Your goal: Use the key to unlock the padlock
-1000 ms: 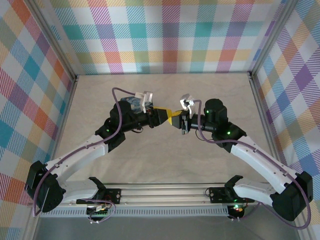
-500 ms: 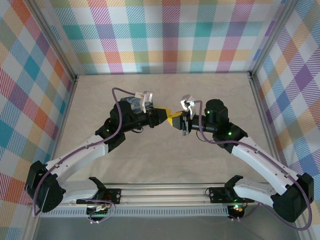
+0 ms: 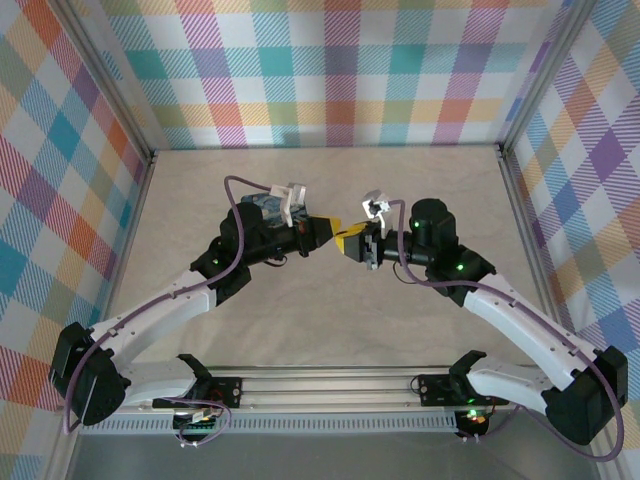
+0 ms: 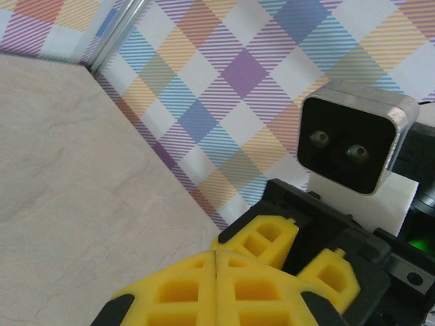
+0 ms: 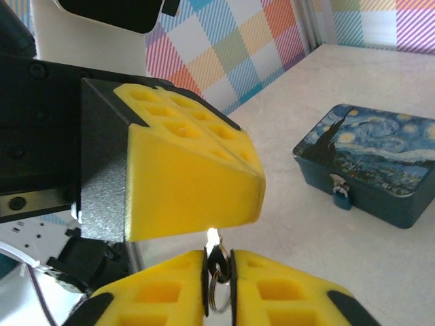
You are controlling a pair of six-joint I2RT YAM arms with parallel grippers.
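Since the earlier frame, the right tool has barely moved, but its fingers have begun to open; the two tools now meet tip to tip above the middle of the bench.

Right tool: opening around the key. The blade stands up out of the grip, its tip in the left tool.

Left tool: clenched on the end of the key.

The padlock hangs on the front face of the box, which rests left of bench centre, beneath the left wrist. From the key, the padlock lies sideways and lower, well apart, and the blade points away from it.

Judgement: the left arm is nearer the padlock, so the key needs turning toward it.
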